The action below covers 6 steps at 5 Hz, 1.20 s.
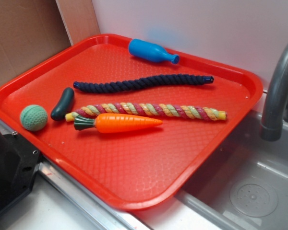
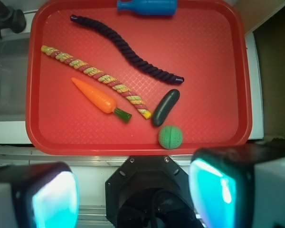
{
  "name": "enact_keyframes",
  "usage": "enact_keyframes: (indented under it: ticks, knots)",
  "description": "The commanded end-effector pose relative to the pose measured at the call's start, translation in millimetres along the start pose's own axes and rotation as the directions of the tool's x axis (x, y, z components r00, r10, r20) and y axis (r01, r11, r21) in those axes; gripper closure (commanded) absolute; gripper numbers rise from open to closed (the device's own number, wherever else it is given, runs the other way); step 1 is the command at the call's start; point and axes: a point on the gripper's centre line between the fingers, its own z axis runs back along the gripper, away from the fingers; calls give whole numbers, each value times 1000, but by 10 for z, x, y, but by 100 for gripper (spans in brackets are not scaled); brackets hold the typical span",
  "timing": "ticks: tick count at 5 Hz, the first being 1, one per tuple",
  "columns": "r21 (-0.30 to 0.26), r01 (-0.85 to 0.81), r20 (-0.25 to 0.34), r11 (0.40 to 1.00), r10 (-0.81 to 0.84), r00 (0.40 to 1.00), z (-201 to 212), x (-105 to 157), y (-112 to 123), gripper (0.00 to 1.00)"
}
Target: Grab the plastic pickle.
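Only in the wrist view, the hand (image 2: 135, 197), wide and empty, off the plastic pickle (image 2: 165, 107).

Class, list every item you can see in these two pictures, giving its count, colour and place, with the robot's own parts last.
tray: one, red, beside the sink
plastic pickle: one, dark green, tray's left part, between ball and striped rope
ball: one, light green, beside pickle
carrot: one, orange, mid-tray
striped rope: one, multicoloured, above carrot
navy rope: one, behind striped rope
bottle: one, blue, far edge
faucet: one, grey, right
sink: one, grey
end effector: one, open, off the tray's near edge
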Motion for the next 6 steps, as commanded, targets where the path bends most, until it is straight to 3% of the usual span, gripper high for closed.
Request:
enact_keyframes:
  ticks: [1, 2, 3, 4, 5, 6]
  knots:
    - [0, 0, 0, 1000, 0, 1000, 0, 0, 0, 0]
    - [-26, -163, -36, 986, 162, 986, -323, 82, 151, 0]
    - [-102, -409, -54, 907, 406, 912, -635, 176, 397, 0]
    - [-51, -617, -15, 785, 617, 787, -933, 303, 584, 0]
    - [39, -784, 138, 620, 774, 618, -1187, 195, 863, 0]
    - [82, -770, 166, 632, 753, 636, -1403, 195, 938, 0]
